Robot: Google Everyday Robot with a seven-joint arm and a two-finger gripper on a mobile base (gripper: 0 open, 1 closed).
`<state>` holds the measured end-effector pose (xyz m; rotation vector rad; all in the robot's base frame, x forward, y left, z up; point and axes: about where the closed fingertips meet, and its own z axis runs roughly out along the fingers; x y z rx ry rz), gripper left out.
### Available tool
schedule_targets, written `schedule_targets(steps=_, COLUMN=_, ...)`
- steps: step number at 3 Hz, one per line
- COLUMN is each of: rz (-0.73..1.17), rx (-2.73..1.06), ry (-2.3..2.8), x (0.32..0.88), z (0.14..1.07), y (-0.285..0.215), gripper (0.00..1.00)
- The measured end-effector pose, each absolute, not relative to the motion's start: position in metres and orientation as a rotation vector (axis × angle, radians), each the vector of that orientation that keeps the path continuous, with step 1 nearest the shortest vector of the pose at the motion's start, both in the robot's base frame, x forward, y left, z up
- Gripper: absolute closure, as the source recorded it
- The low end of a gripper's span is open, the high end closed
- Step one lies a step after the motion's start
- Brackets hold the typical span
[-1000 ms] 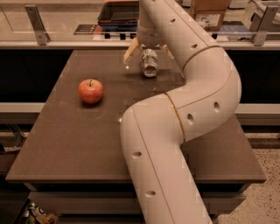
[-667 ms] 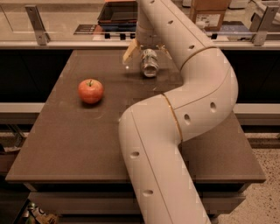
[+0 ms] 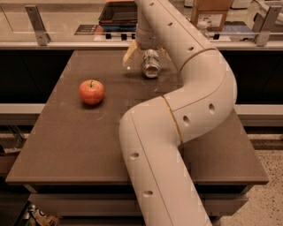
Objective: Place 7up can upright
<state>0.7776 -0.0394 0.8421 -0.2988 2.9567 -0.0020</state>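
The 7up can (image 3: 151, 64) is silvery with a shiny end facing me. It is tilted, not upright, at the far middle of the brown table (image 3: 66, 145). My gripper (image 3: 144, 56) is at the end of the white arm, right at the can and just above it, close to the table's far edge. The can rests on the table.
A red apple (image 3: 92, 92) sits on the table's left half. The white arm (image 3: 177, 132) crosses the table's middle and right. Beyond the far edge a railing (image 3: 40, 26) fronts a counter holding a dark tray (image 3: 117, 13) and a cardboard box (image 3: 212, 11).
The arm has shifted very slightly. The can stays tilted at the same spot and the apple has not moved.
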Motion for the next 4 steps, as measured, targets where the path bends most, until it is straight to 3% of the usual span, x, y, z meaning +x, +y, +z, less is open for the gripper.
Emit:
schedule_targets(steps=2, rz=0.006, rx=-0.303, ry=2.967, x=0.778, z=0.835, y=-0.040, gripper=0.00)
schedule_targets(steps=4, rz=0.023, rx=-0.301, ry=2.924, x=0.793, z=0.830, y=-0.034, gripper=0.40)
